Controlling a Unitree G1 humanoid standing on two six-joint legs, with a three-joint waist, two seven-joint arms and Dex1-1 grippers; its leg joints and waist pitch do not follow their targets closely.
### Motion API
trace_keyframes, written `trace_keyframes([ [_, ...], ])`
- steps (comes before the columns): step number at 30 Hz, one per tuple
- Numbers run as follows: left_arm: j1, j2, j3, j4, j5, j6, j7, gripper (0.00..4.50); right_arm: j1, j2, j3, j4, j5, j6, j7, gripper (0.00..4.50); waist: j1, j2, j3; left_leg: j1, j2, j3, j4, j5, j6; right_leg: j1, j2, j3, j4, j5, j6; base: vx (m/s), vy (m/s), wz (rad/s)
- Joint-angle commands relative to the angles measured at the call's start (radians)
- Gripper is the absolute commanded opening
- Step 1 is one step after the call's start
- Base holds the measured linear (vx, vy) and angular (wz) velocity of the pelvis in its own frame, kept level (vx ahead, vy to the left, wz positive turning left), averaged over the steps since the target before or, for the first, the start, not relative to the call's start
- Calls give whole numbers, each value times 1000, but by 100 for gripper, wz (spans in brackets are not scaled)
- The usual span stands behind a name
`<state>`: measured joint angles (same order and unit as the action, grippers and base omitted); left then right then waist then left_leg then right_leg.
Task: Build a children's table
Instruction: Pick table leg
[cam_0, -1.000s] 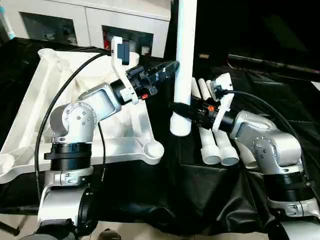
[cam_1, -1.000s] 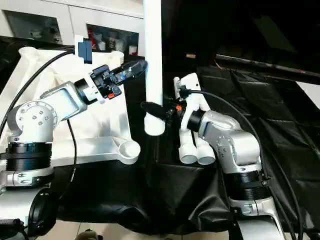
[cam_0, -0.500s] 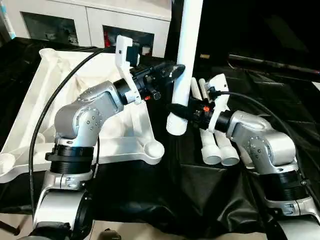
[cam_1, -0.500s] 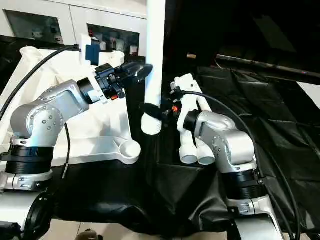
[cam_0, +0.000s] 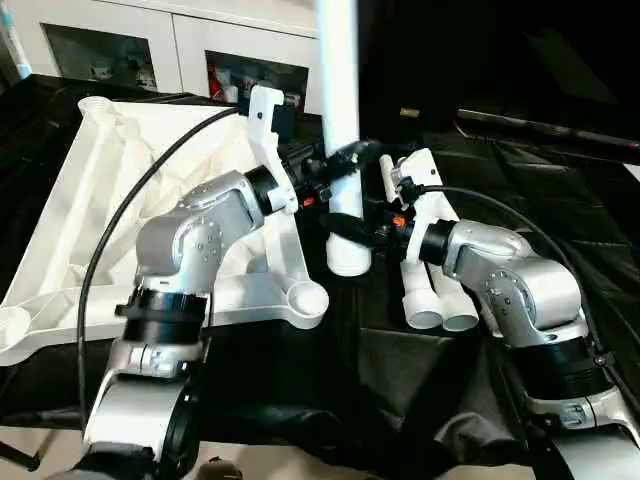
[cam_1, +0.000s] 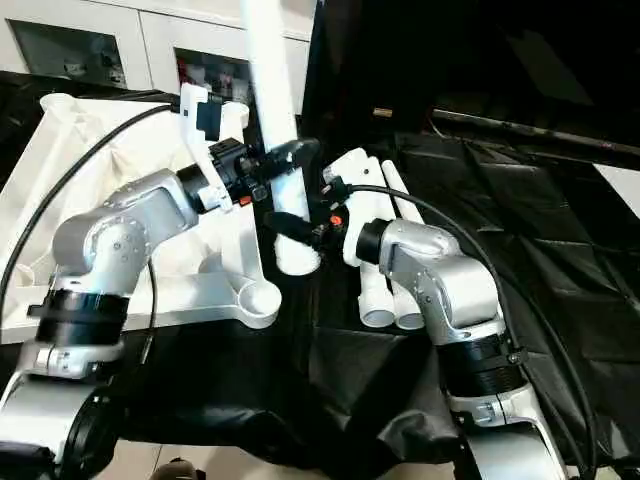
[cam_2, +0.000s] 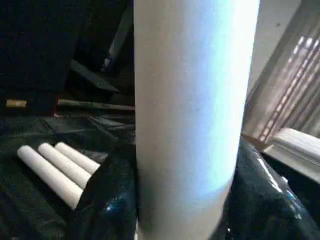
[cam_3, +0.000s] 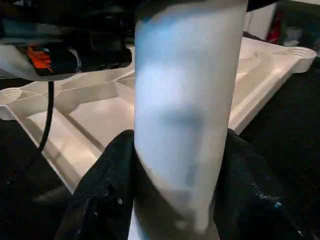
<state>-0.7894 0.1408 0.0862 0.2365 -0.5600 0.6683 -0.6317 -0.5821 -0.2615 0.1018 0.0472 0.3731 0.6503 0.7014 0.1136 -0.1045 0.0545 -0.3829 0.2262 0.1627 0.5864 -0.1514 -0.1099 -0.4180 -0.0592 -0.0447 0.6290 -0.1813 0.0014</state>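
The left gripper (cam_0: 352, 160) has swung in and now straddles the upright leg (cam_0: 340, 110). The leg has shifted toward the tabletop (cam_0: 120, 200) and tilted slightly.

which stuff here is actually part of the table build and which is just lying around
Part of the job:
- tabletop, ribbed underside up on the black cloth
- upright leg, held by the left gripper and the right gripper
- spare legs, lying beside the right arm

Just lying about:
- white glass-door cabinet behind
- black cloth under everything
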Motion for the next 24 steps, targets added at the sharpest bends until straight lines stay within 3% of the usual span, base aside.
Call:
trace_keyframes([
  [1, -40, -9, 60, 31, -15, 14, 65, 195, -16, -8, 0, -21, 0, -15, 12, 188, 1, 11, -68, 17, -7, 13, -61, -201, -53, 58, -53, 31, -77, -199, -118, 0, 0, 0],
  [4, -50, -16, 88, 39, -39, 29, 84, 193, -17, -7, -1, -19, -4, -17, 10, 188, 1, 10, -69, 16, -6, 13, -60, -192, -48, 59, -54, 31, -74, -177, -127, 0, 0, 0],
  [11, -56, 2, 76, 48, -38, 50, 71, 189, -24, -4, -2, -14, 0, -27, 13, 188, 3, 8, -69, 16, -6, 13, -60, -182, -42, 60, -54, 31, -74, -172, -126, 0, 0, 0],
  [12, -54, 10, 67, 41, -38, 52, 55, 189, -25, 5, -14, -11, 13, -23, 10, 223, 2, 8, -68, 16, -6, 14, -61, -183, -42, 60, -54, 31, -74, -178, -124, 0, 0, 0],
  [13, -54, 15, 60, 36, -38, 52, 43, 189, -27, 8, -25, -9, 30, -13, 17, 223, 2, 9, -68, 17, -6, 13, -61, -186, -42, 59, -54, 31, -75, -183, -123, 0, 0, 0],
  [15, -50, 40, 29, 2, -50, 59, -39, 189, -27, 11, -78, -16, 119, 40, 64, 260, 2, 12, -70, 18, -6, 13, -61, -193, -39, 60, -54, 30, -75, -191, -122, 0, 0, 0],
  [17, -52, 49, 19, -7, -55, 58, -70, 189, -29, 1, -93, -18, 136, 57, 73, 263, 1, 18, -68, 19, -5, 13, -62, -202, -40, 58, -53, 31, -77, -182, -127, 0, 0, 0],
  [20, -64, 80, -13, -24, -83, 71, -177, 189, -26, -53, -129, -20, 213, 128, 160, 292, 6, 19, -70, 22, -4, 13, -62, -198, -39, 60, -53, 30, -74, -168, -136, 0, 0, 0],
  [21, -71, 88, -23, -23, -90, 77, -207, 189, -26, -70, -137, -18, 233, 147, 187, 296, 8, 30, -68, 23, -4, 12, -62, -207, -40, 59, -51, 31, -73, -162, -142, 0, 0, 0],
  [24, -88, 113, -59, -26, -103, 88, -306, 189, -32, -118, -150, -6, 291, 203, 270, 296, 11, 23, -69, 20, -6, 14, -61, -199, -36, 64, -51, 30, -74, -156, -152, 0, 0, 0],
])
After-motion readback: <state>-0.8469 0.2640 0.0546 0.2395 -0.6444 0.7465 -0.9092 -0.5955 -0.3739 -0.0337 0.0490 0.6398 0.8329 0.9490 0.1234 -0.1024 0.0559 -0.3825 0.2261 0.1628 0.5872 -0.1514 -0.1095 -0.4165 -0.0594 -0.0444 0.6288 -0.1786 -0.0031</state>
